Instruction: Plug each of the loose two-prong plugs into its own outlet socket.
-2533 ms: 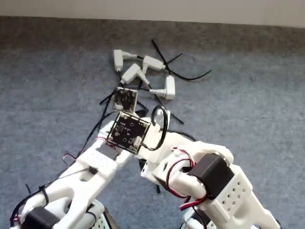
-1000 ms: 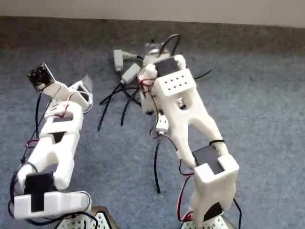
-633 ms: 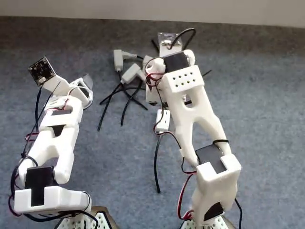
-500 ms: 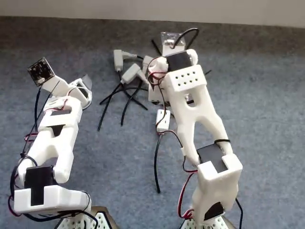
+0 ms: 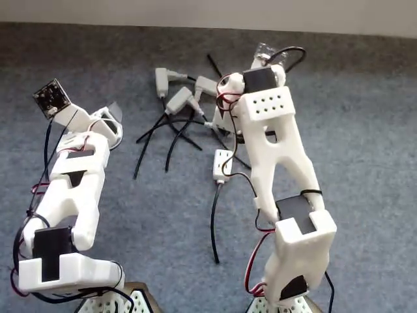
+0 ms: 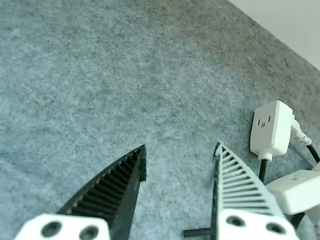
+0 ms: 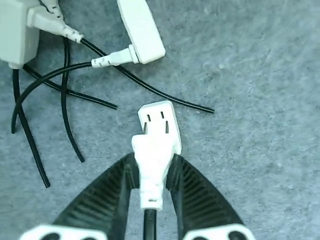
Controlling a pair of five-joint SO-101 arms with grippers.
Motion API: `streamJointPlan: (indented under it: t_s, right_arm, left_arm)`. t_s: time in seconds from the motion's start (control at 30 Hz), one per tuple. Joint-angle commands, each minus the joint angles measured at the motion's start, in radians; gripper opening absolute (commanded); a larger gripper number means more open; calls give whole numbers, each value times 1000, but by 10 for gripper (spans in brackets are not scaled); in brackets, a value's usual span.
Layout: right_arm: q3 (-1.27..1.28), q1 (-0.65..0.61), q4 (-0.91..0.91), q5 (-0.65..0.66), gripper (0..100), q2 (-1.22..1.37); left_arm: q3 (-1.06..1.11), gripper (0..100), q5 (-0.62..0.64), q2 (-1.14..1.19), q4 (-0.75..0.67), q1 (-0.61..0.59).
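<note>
My right gripper [image 7: 153, 159] is shut on the narrow neck of a white plug [image 7: 159, 125], which is held above the grey carpet. Its wider head shows two short dark marks, and its black cord runs back between the fingers. Just beyond it lie a second white plug [image 7: 142, 30] and a white block [image 7: 17, 30], both on black cords. From above, the right arm [image 5: 267, 124] stretches over the pile of white pieces [image 5: 179, 101]. My left gripper [image 6: 180, 149] stands open over bare carpet, with a white outlet socket [image 6: 272, 127] off to one side.
Another white socket piece [image 5: 221, 163] lies apart beside the right arm, its black cord trailing toward the front. Black cords [image 5: 156, 137] cross loosely between the arms. A pale wall edge [image 5: 208, 13] borders the carpet at the back.
Both arms have stretched out from a folded huddle at the front and spread apart. Over the last second the right arm edged rightward over the pile; the left arm hardly moved.
</note>
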Motion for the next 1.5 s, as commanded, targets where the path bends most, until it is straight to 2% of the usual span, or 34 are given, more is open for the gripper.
streamJointPlan:
  t_s: [0.0,0.37,0.5,0.83,1.0,1.47]
  right_arm:
    - [-19,7,31,-51,15,-2]
    - [-58,-73,31,-28,15,245]
    - [-73,-85,33,118,15,251]
    - [-73,-82,15,121,15,251]
    - [-125,-81,4,180,15,251]
    - [-145,-7,-1,178,15,259]
  left_arm:
    - [-38,227,6,-2,3,-10]
    - [-38,227,6,-2,3,-7]
    - [-38,227,6,-2,3,-7]
    - [-38,227,6,-2,3,-7]
    - [-38,227,6,-2,5,-7]
    - [-38,227,6,-2,6,-7]
